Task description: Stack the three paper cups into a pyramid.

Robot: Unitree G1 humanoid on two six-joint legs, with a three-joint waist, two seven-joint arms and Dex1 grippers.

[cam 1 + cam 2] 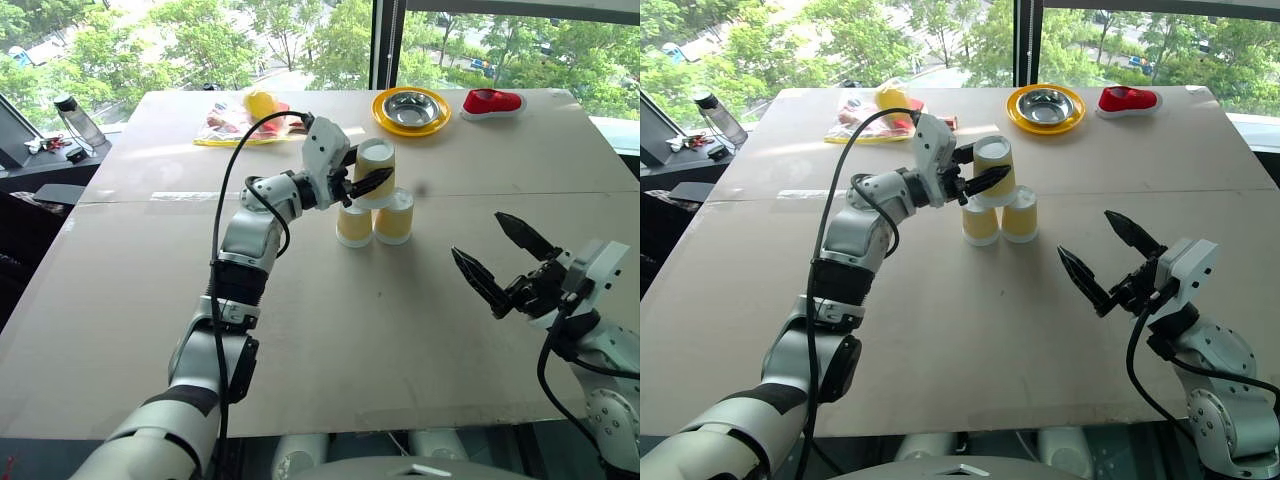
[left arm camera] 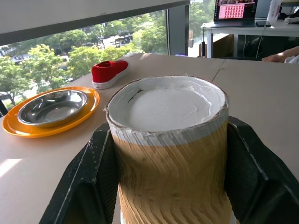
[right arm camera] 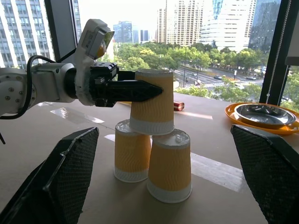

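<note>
Two paper cups (image 1: 353,225) (image 1: 394,218) stand upside down, side by side, at the middle of the table. The third paper cup (image 1: 378,158), also upside down, sits over the gap between them, forming the pyramid (image 3: 152,140). Its rim is at the level of the lower cups' bases. My left gripper (image 1: 368,170) is shut on this top cup, one black finger (image 2: 88,186) on each side. My right gripper (image 1: 478,235) hangs open and holds nothing, to the right of the cups and nearer to me.
A yellow-rimmed plate with a steel bowl (image 1: 411,110) and a red shoe (image 1: 492,101) lie at the far right of the table. Snack bags (image 1: 245,118) lie at the far left. A bottle (image 1: 78,120) stands beyond the table's left edge.
</note>
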